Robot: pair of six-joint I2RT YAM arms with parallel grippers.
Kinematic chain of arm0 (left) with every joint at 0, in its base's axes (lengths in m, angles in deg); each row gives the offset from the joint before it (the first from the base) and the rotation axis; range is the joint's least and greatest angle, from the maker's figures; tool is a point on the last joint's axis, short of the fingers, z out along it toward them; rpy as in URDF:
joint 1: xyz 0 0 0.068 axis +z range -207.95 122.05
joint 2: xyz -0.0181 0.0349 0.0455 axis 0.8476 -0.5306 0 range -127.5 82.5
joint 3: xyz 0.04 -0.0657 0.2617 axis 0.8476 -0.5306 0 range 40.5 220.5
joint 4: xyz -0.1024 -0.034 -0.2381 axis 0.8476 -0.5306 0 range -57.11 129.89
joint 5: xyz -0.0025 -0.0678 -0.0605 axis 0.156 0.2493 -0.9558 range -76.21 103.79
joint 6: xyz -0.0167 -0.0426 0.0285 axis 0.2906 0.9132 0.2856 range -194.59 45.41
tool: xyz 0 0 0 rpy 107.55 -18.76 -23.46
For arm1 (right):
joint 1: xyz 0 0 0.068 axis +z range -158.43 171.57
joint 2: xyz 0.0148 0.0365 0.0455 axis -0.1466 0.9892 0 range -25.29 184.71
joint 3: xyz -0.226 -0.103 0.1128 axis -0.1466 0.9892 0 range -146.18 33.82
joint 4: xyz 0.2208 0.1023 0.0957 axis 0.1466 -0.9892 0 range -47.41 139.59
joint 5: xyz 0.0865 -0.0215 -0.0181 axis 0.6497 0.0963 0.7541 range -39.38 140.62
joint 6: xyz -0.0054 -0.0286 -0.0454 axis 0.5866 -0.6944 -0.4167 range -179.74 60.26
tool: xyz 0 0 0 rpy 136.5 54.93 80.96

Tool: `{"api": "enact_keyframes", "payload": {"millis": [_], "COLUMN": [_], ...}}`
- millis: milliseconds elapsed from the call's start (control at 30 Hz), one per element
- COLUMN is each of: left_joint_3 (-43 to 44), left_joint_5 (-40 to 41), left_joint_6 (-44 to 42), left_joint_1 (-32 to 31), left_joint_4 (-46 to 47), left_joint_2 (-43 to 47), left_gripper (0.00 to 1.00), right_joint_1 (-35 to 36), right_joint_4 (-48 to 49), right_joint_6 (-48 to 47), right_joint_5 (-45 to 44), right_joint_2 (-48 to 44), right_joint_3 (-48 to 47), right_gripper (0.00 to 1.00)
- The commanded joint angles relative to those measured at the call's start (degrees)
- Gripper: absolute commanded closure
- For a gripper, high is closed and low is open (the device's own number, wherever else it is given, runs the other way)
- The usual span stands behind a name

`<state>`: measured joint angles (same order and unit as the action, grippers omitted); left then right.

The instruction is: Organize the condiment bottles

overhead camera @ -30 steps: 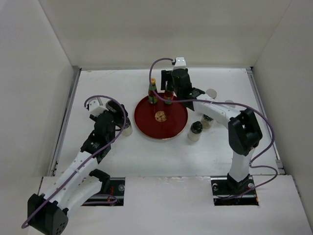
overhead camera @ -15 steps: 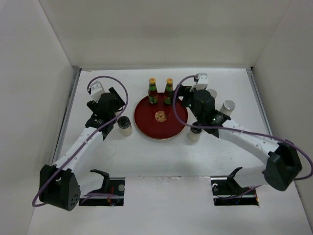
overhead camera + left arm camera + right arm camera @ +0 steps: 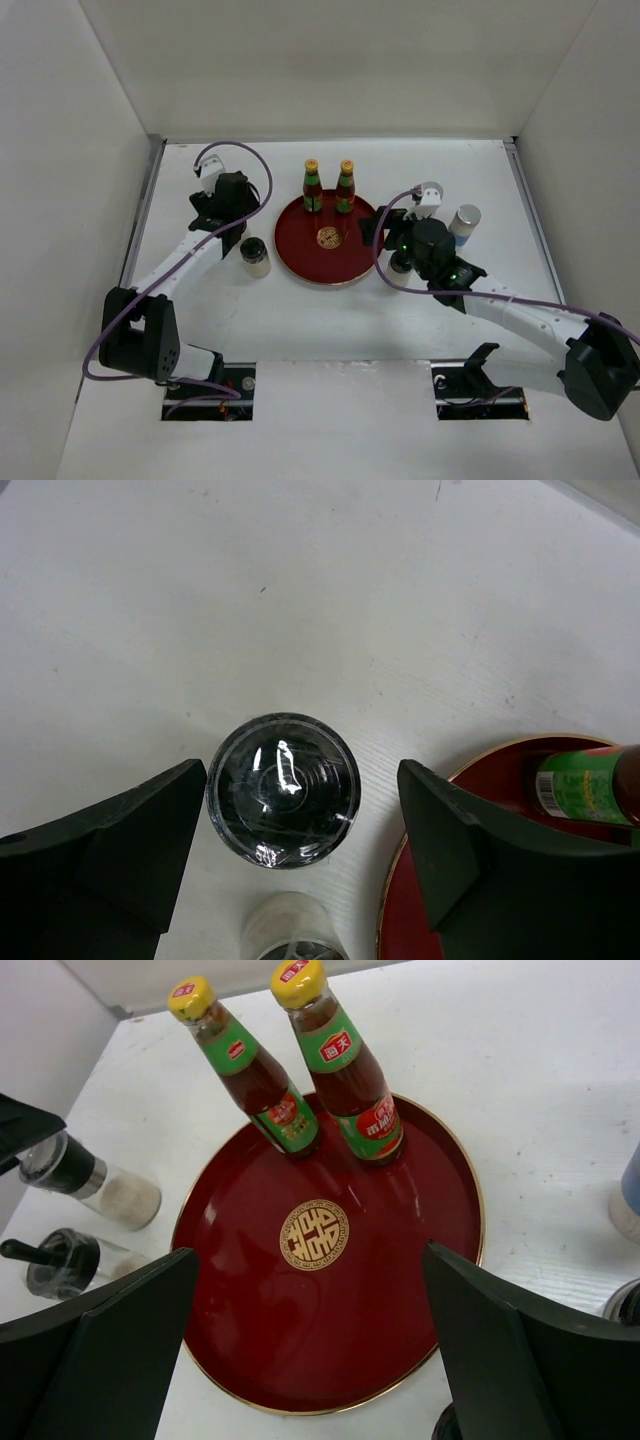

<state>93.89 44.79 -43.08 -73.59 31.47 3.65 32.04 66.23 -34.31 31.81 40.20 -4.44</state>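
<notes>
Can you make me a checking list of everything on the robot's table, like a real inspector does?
Surface: white table, carrying a round red tray with a gold centre emblem.
Job's things: two slim red bottles with green necks and yellow caps upright at the tray's far edge; two dark-lidded glass jars on the table left of it; a white silver-topped shaker on its right.
Clutter: nothing seen.
Grippers: left gripper open above one jar, a finger each side; right gripper open, holding nothing, facing the tray.
Cables: purple cables loop off both wrists.
Surroundings: plain white walls on three sides.
</notes>
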Motion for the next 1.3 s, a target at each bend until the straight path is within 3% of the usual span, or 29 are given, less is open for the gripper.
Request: {"api": "enact_keyframes", "payload": {"millis": [0, 233, 400, 467, 700, 1033, 1267], "left_joint_3": [2.5, 0.9, 1.9, 2.9, 10.5, 14.1, 14.8], "left_joint_5": [0.1, -0.4, -0.3, -0.2, 0.4, -0.7, -1.5], "left_joint_6": [-1.1, -1.2, -1.5, -2.1, -8.9, -8.9, -6.8], "left_joint_1": [0.6, 1.4, 1.3, 0.2, -8.3, -16.5, -18.6], "left_joint_4": [0.5, 1.1, 1.5, 2.8, 7.8, 11.9, 13.4], "left_joint_2": [-1.1, -2.4, -0.8, 1.8, 5.4, -4.2, -10.6], "left_gripper": [0.25, 0.28, 0.57, 0.62, 0.63, 0.63, 0.63], "right_joint_1": [-0.1, -0.6, -0.6, -0.7, -0.8, -1.5, -1.5], "right_joint_4": [5.2, 5.2, 5.2, 5.2, 5.6, 6.0, 6.1], "right_joint_6": [1.6, 2.1, 2.1, 2.1, 2.3, 2.3, 2.3], "right_joint_5": [1.8, 1.8, 1.8, 1.8, 1.8, 1.8, 1.8], "right_joint_2": [-2.6, -3.4, -2.6, -2.3, -1.0, -1.8, -1.9], "right_joint_3": [0.3, 1.2, 1.2, 1.2, 1.2, 1.9, 2.1], "right_gripper": [0.00, 0.00, 0.00, 0.00, 0.00, 0.00, 0.00]}}
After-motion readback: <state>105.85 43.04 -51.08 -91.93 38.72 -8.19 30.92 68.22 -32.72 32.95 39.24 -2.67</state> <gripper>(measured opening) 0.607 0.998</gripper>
